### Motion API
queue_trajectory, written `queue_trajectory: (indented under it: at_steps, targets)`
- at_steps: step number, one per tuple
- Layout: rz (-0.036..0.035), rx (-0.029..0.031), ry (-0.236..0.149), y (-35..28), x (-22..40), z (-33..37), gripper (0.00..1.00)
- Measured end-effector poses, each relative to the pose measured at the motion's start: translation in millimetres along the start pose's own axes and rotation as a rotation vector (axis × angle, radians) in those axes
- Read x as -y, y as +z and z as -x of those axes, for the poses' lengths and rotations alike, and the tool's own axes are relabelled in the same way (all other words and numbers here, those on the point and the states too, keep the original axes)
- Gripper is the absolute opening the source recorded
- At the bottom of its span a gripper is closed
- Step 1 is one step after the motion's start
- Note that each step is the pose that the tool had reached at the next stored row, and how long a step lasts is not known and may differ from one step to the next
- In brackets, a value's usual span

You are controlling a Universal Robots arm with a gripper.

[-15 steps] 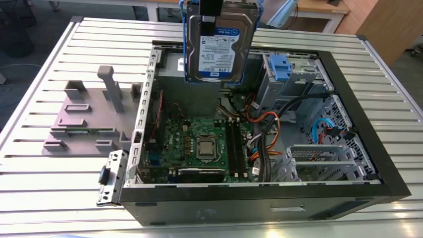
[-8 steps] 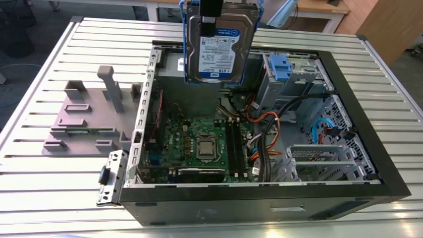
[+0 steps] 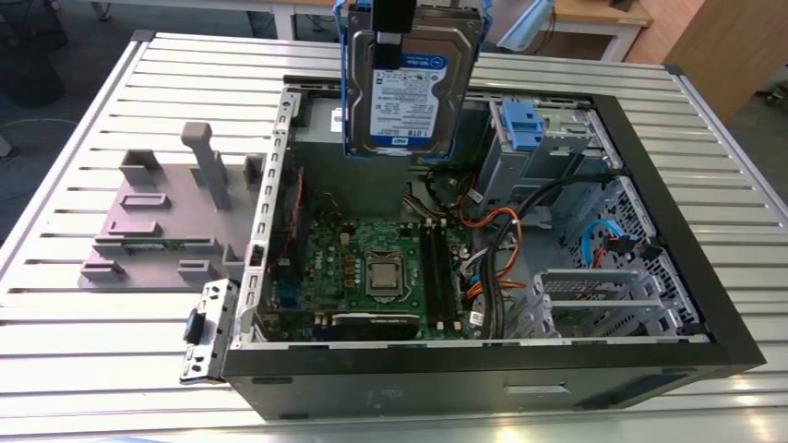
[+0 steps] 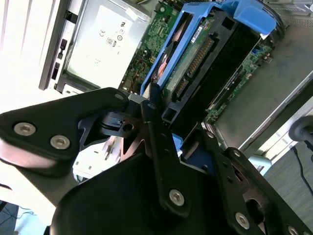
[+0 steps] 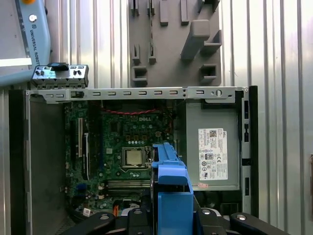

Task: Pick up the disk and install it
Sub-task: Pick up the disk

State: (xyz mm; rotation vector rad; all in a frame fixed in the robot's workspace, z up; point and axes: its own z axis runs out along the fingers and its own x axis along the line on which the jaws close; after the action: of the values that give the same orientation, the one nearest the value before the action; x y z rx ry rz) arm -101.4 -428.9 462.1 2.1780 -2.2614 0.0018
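The disk [image 3: 412, 92] hangs upright above the open computer case [image 3: 689, 277], its white-and-blue label facing the exterior view, blue carrier bracket around its edges. My gripper [image 3: 391, 51] comes down from above and is shut on the disk's upper end. In the second wrist view the black fingers [image 4: 156, 132] clamp the blue-framed disk [image 4: 195, 54], its connector edge showing. In the first wrist view the disk's blue bracket [image 5: 171, 191] stands over the motherboard [image 5: 122, 147], near the grey power supply box [image 5: 212, 147].
A blue-tabbed drive cage [image 3: 536, 138] sits in the case toward the exterior view's right, with orange and black cables [image 3: 493, 240] below it. A grey plastic stand [image 3: 173, 212] with upright posts lies on the slatted table [image 3: 74, 120] beside the case. A loose metal bracket [image 3: 207, 328] rests near the case corner.
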Motion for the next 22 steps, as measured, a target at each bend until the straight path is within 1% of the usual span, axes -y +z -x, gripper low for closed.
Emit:
queue_trajectory:
  at_steps: [22]
  targets:
    - [0.0,0.0,0.0,0.0,0.2,-5.9,0.36]
